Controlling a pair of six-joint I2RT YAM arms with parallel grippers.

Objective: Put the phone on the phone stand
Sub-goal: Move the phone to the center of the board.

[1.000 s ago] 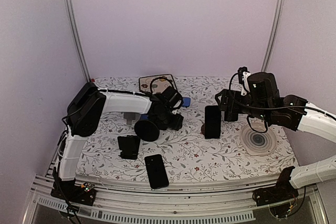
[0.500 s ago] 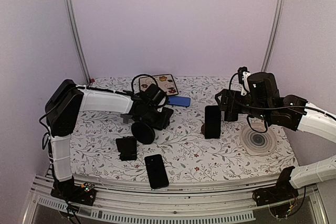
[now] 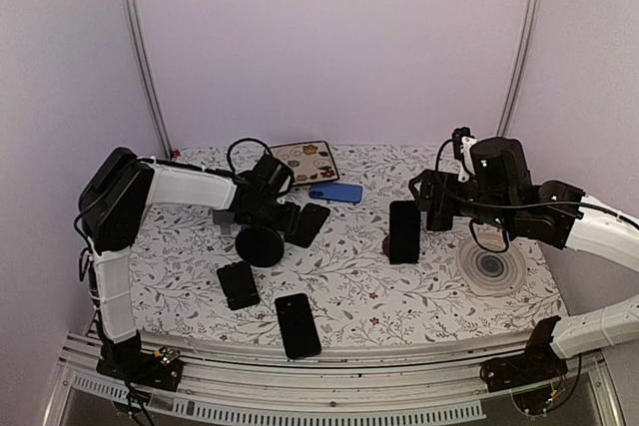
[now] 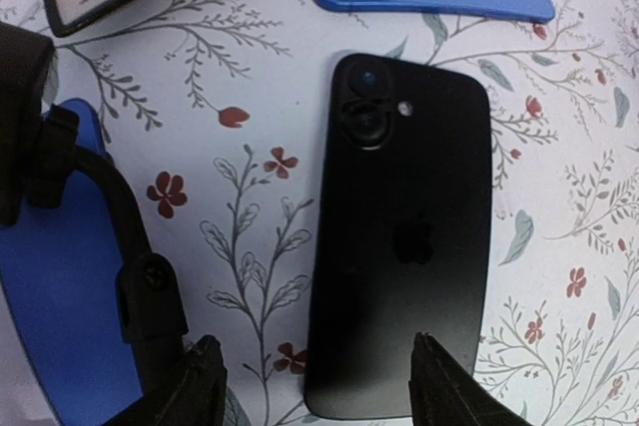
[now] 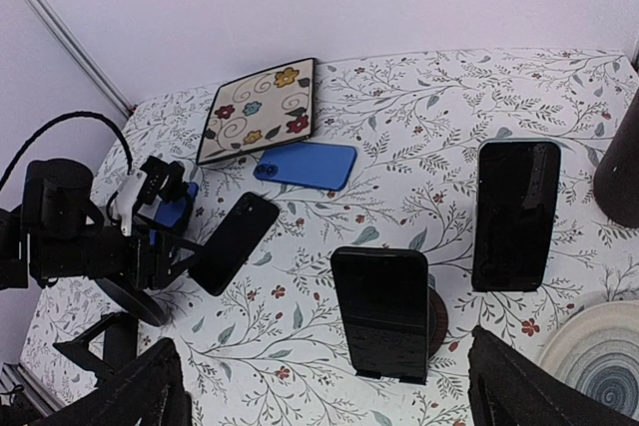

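Black smartphone (image 4: 404, 246) lies flat, camera side up, on floral mat (image 4: 250, 246); not lifted.
Left gripper (image 4: 318, 381): jaws apart, over phone's end.
Right gripper (image 5: 329, 386): wide apart, empty.
Small black stand (image 3: 240, 284), near left: unfilled, placement pending.

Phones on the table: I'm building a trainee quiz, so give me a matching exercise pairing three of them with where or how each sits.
Things:
A. blue phone
B. camera-side-up black phone
C. mid-table black phone

Places:
1. propped upright on a stand
2. flat, beside the floral tile
3. flat, at the fingertips of the open left hand

Pairs: A-2, B-3, C-1.
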